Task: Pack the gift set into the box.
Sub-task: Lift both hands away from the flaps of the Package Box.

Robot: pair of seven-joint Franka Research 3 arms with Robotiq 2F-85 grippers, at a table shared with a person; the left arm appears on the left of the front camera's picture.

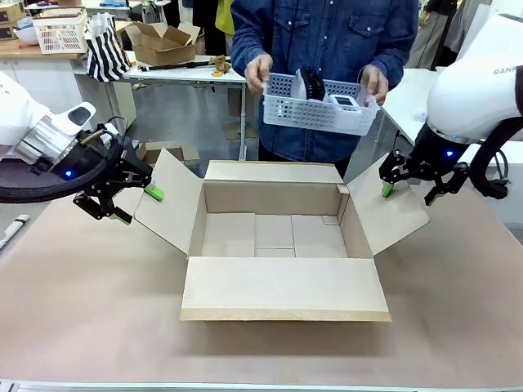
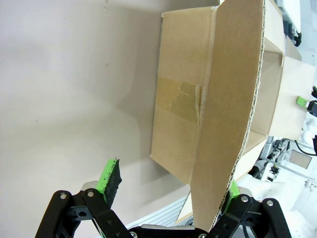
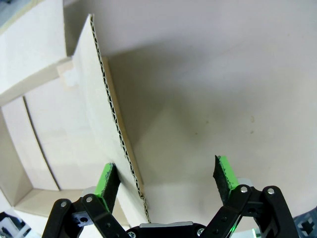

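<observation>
1. The left claw is spread wide and grips nothing; the edge of the box's left flap stands between its green pads, close against one of them and well apart from the other.
2. The right claw is equally wide open and grips nothing; it straddles the edge of the right flap, which runs just beside one pad.
3. Both arms come in low from the sides, the claws tilted inward toward the box.
4. The box is plain brown cardboard, sitting mid-table with all four flaps splayed outward.
5. The basket, white and slotted, is held level in the air above the box's far edge; one hand of the person grips one end and the other hand the opposite end; a black object and a white case sit inside it.
</observation>
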